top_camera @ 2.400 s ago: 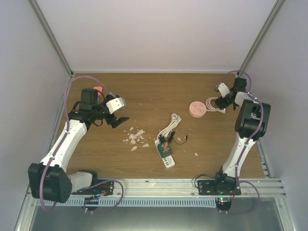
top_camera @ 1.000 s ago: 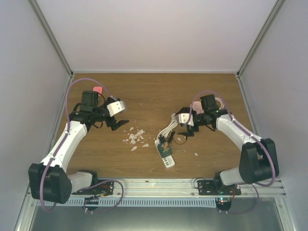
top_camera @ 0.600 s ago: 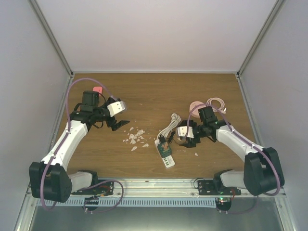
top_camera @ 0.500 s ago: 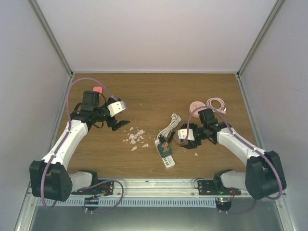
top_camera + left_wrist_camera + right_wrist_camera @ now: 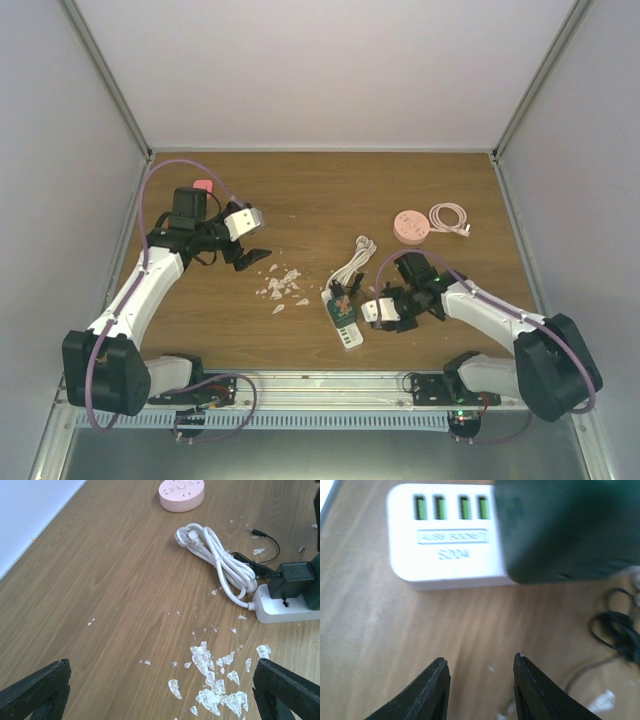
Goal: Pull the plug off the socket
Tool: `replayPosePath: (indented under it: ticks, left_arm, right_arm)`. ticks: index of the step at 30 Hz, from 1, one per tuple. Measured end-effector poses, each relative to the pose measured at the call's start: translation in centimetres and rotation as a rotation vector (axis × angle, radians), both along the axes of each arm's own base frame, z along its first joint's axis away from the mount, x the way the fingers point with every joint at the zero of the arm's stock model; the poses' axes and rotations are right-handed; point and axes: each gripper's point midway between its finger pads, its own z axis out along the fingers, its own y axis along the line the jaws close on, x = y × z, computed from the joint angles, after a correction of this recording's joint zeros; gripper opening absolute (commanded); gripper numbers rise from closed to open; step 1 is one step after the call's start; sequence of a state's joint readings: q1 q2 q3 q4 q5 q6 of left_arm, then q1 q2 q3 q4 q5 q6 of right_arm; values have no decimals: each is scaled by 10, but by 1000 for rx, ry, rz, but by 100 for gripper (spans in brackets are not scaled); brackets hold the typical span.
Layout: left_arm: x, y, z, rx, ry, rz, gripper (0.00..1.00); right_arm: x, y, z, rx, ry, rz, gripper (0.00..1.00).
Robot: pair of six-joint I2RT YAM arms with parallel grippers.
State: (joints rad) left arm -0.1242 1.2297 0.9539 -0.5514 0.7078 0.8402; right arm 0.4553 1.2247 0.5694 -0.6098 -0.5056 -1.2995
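The white socket strip [image 5: 345, 325] lies mid-table with a black plug [image 5: 295, 575] and a dark green plug [image 5: 565, 530] seated in it. In the right wrist view the strip's end [image 5: 450, 535] with green ports sits just ahead. My right gripper [image 5: 378, 320] hovers low to the right of the strip; its jaws [image 5: 480, 662] stand a little apart with only bare wood between them. My left gripper [image 5: 245, 257] hangs wide open over the left part of the table, its fingertips [image 5: 35, 685] at the bottom corners of its view, well away from the strip [image 5: 280, 611].
A coiled white cable [image 5: 352, 262] lies behind the strip, with a thin black wire [image 5: 378, 290] beside it. A pink round socket [image 5: 409, 226] and a pale cable [image 5: 450, 217] sit at the back right. White flakes [image 5: 283, 285] litter the wood left of the strip. A small pink object [image 5: 203, 186] lies at the back left.
My right arm has swung from the back right down to the strip's right side, and its jaws have narrowed. The left arm has stayed put.
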Motion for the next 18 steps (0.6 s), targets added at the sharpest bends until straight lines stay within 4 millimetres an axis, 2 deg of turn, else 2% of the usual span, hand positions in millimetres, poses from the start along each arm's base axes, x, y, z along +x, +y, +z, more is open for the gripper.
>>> replayPosePath:
  ticks: [4, 10, 14, 18]
  left_arm:
    - [2, -2, 6, -6, -13, -5, 99]
    - [3, -6, 9, -14, -7, -10, 99]
    - [3, -8, 6, -17, 7, -13, 99]
    - [4, -8, 4, -24, 26, 1, 99]
  right_arm:
    - [-19, 7, -13, -45, 27, 48, 32]
    - [-32, 22, -24, -74, 41, 74, 31]
    - [-43, 38, -29, -73, 28, 108, 32]
    - [-45, 64, -29, -45, 11, 125, 33]
